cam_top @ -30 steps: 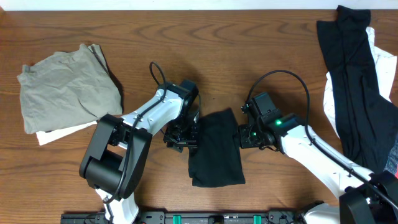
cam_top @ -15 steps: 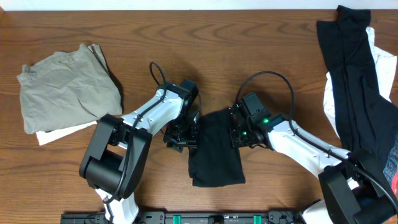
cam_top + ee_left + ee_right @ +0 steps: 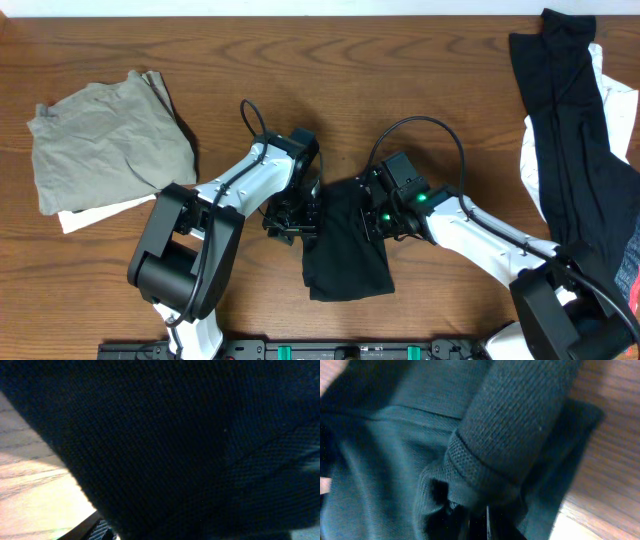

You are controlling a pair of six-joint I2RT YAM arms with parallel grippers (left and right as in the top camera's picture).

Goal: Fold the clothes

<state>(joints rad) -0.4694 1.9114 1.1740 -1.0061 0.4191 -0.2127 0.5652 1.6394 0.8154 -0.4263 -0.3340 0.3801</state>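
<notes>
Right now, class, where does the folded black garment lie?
In the overhead view the folded black garment lies on the table, in the middle toward the picture's lower edge, between the left hand and the right hand.

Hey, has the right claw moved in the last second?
Yes. The right claw has slid left over the folded black garment, closer to the left claw, which stayed put.

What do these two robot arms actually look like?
They look alike. The left arm and the right arm are each built from smooth white rounded links joined by chunky black joint housings. A thin black cable loops out near the left wrist, and a second cable arcs over the right one. Small green lights glow on the right arm's black wrist block.
</notes>
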